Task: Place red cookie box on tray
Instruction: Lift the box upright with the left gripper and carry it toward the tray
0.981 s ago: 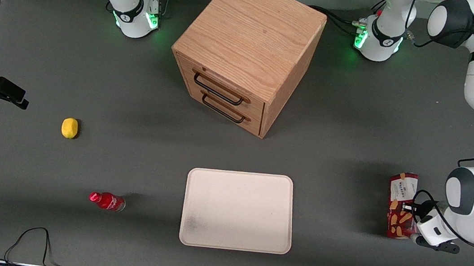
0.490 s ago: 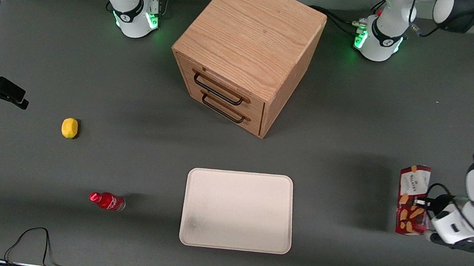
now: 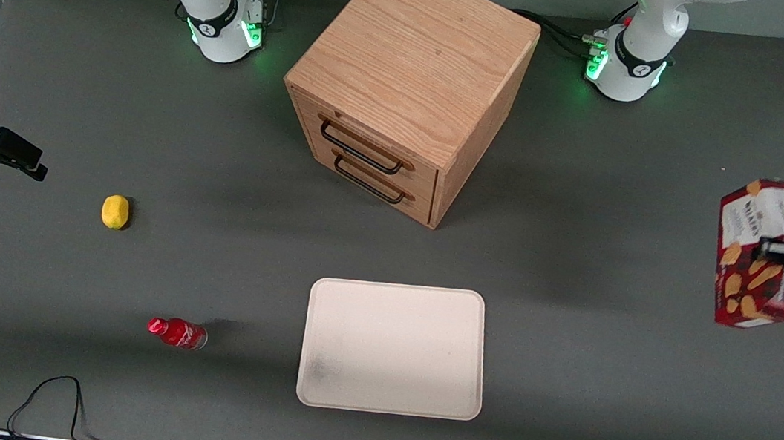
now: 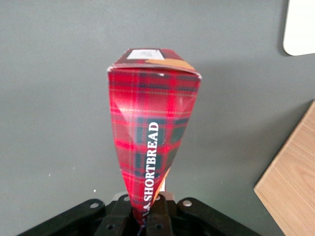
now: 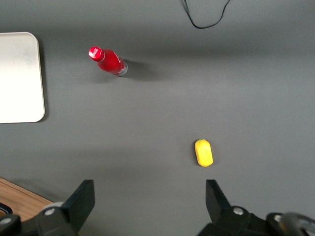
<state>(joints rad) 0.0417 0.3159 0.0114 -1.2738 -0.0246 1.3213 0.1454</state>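
My left gripper [image 3: 782,257] is shut on the red cookie box [image 3: 753,253] and holds it high above the table at the working arm's end. The box shows its white label panel and pictured tan cookies in the front view. In the left wrist view the box [image 4: 150,132] shows its red tartan side, pinched between my gripper [image 4: 147,216]. The cream-white tray [image 3: 394,347] lies flat on the table near the front camera, well apart from the box. A corner of the tray also shows in the left wrist view [image 4: 301,29].
A wooden two-drawer cabinet [image 3: 408,87] stands at the table's middle, farther from the camera than the tray. A small red bottle [image 3: 178,333] and a yellow lemon-like object [image 3: 115,211] lie toward the parked arm's end.
My gripper has lifted the red cookie box off the table and carried it upward and farther from the front camera. The tray has not moved.
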